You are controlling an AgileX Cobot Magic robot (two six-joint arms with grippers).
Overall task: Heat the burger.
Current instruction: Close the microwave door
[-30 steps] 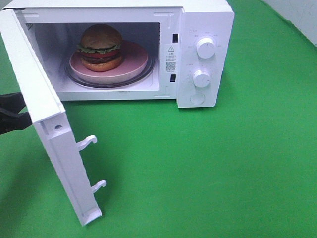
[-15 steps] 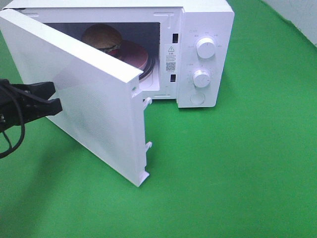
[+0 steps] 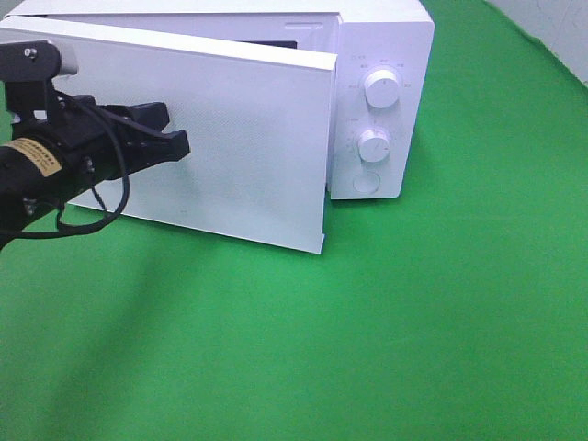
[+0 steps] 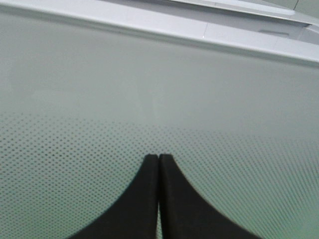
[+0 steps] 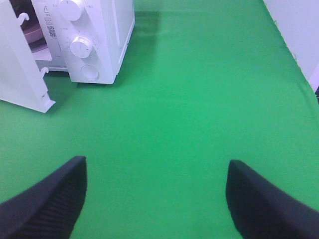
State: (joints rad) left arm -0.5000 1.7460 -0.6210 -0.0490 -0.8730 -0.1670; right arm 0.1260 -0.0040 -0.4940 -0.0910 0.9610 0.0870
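Observation:
The burger is hidden behind the white microwave door (image 3: pixel 248 147), which stands nearly shut with a narrow gap at its latch side. My left gripper (image 3: pixel 179 142) is shut, its black fingertips pressed against the door's outer face; the left wrist view shows my left gripper (image 4: pixel 158 158) with its tips together on the dotted door panel (image 4: pixel 159 99). In the right wrist view my right gripper (image 5: pixel 157 199) stands open over bare green cloth, well away from the microwave (image 5: pixel 102 30). A sliver of the pink plate (image 5: pixel 35 37) shows through the door gap.
The microwave body (image 3: pixel 395 32) sits at the back of the green cloth (image 3: pixel 413 322), with two white knobs (image 3: pixel 381 89) (image 3: pixel 374 145) and a round button (image 3: pixel 366 182) on its right panel. The door's latch hooks (image 5: pixel 44 70) stick out toward the cavity.
The door has swung from wide open to almost shut, with my left gripper moving right against it. The burger and plate have gone out of the high view.

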